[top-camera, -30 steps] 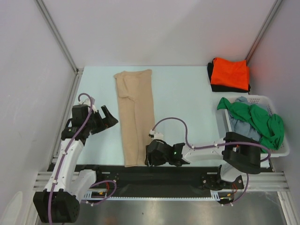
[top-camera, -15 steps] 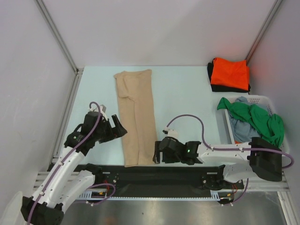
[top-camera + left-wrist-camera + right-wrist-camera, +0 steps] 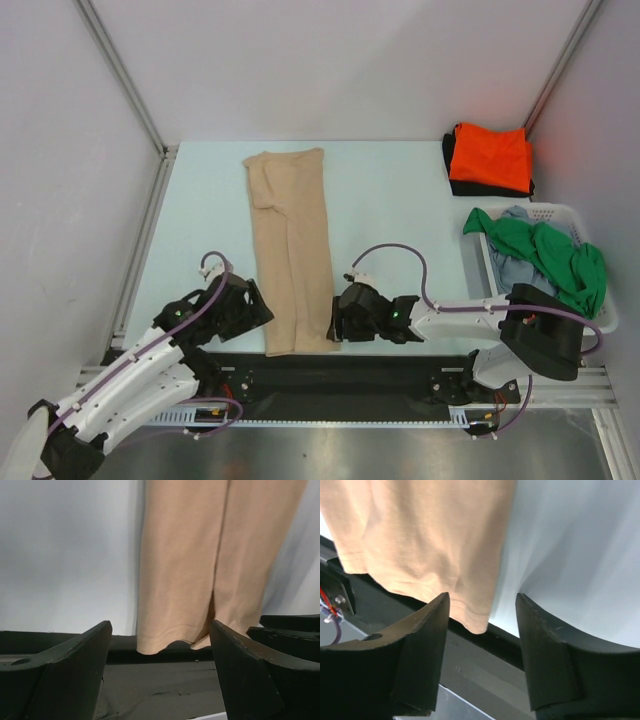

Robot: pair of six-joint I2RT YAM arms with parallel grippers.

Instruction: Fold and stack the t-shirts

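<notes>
The tan t-shirt [image 3: 292,250] lies folded into a long narrow strip that runs from the far side of the table to its near edge. My left gripper [image 3: 258,308] stands open, low, just left of the strip's near end. In the left wrist view the hem [image 3: 165,637] lies ahead of my left gripper [image 3: 161,630]. My right gripper [image 3: 335,325] is open at the near right corner. In the right wrist view that corner [image 3: 477,622] sits between the jaws of my right gripper [image 3: 482,600], untouched. An orange t-shirt [image 3: 490,157] lies folded on a black one [image 3: 450,172].
A white laundry basket [image 3: 600,322] at the right holds a green t-shirt [image 3: 560,262] and a grey-blue one [image 3: 518,278]. A black rail [image 3: 300,375] runs along the near edge under the tan hem. Grey walls close in the left, back and right sides.
My left arm has swung down and right to the tan strip's near left corner. The right gripper has shifted slightly at the near right corner. The shirt has not moved.
</notes>
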